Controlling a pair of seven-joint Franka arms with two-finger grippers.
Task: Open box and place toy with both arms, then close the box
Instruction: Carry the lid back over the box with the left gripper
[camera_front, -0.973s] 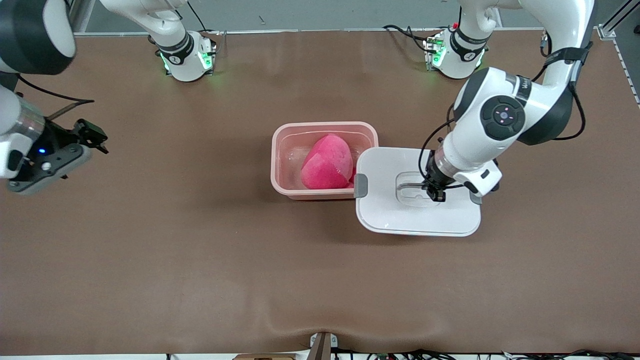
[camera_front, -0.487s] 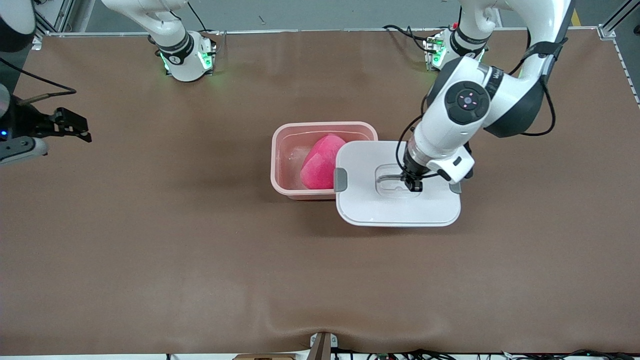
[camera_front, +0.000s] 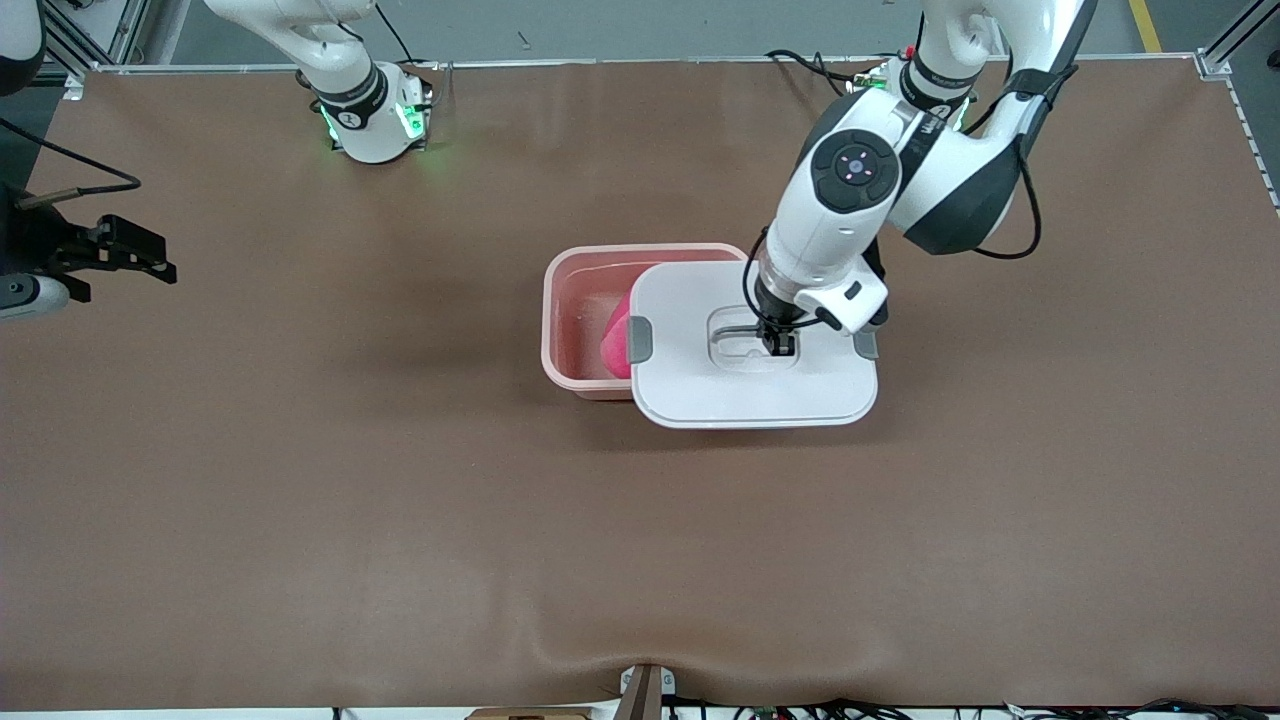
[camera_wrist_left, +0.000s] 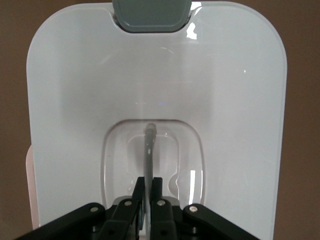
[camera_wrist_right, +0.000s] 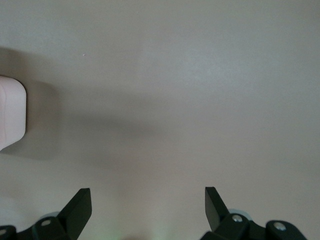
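Observation:
The pink translucent box (camera_front: 575, 325) stands mid-table with its white lid (camera_front: 750, 395) hanging over the part toward the left arm's end. The lid leaves the rest of the box uncovered. A slice of the hot-pink toy (camera_front: 617, 345) shows inside the box beside the lid's grey clip (camera_front: 640, 340). My left gripper (camera_front: 779, 346) is shut on the lid's thin grey handle (camera_wrist_left: 149, 145). In the left wrist view the fingertips (camera_wrist_left: 157, 183) pinch that handle in the lid's recess (camera_wrist_left: 115, 160). My right gripper (camera_front: 150, 262) waits open over the table's right-arm end, nothing between its fingers (camera_wrist_right: 80, 202).
The brown table (camera_front: 400, 520) stretches bare around the box. Both arm bases (camera_front: 375, 115) (camera_front: 905, 95) stand along the edge farthest from the front camera. A pale rounded corner (camera_wrist_right: 10, 115) shows at the edge of the right wrist view.
My left gripper has carried the lid from beside the box toward the right arm's end, so it now overlaps most of the box and hides most of the toy. The right gripper drew back slightly.

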